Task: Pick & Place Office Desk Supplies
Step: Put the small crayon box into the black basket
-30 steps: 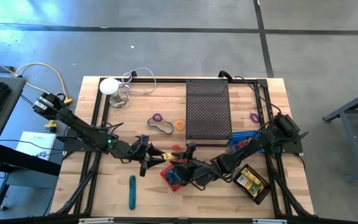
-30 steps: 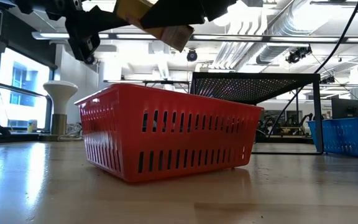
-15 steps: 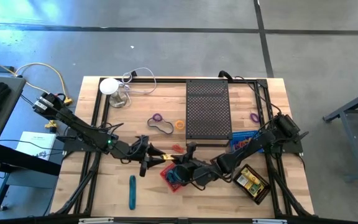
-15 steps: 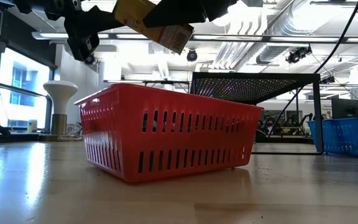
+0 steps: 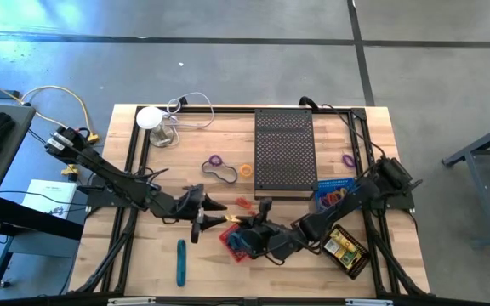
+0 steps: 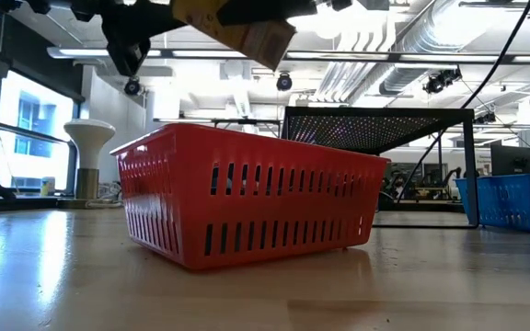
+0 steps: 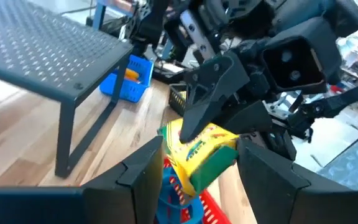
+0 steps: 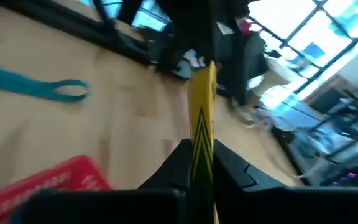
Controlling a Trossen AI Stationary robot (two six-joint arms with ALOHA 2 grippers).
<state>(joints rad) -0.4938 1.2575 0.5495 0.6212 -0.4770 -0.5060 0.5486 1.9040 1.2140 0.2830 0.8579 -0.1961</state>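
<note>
A yellow-and-green packet (image 7: 201, 149) hangs in the air over the red basket (image 5: 236, 240) at the table's near middle. My right gripper (image 8: 201, 155) reaches in from the table's right and is shut on it. My left gripper (image 7: 201, 158) comes from the table's left and is open. Its two fingers stand on either side of the packet's lower part, and a small gap shows at one side. In the low view the packet (image 6: 242, 28) tilts above the basket (image 6: 247, 198). My right gripper pinches the packet's two flat faces (image 8: 201, 124) between its two fingers, so its wrist view shows the packet edge-on. The fingers (image 7: 213, 81) grip the end farther from my left gripper. The packet is lifted clear above the red basket, tilted.
A teal looped band lies near the front left. A purple loop (image 5: 214, 161), a dark loop (image 5: 222, 174) and an orange ring (image 5: 246, 170) lie beside the black perforated tray (image 5: 284, 149). A blue basket (image 5: 334, 191) and a black basket with packets (image 5: 344, 249) stand at the right. A white round object (image 5: 150, 117) stands at the far left.
The packet between the two grippers has tipped a little above the red basket, as the low view shows. Both arms have stayed almost where they were.
</note>
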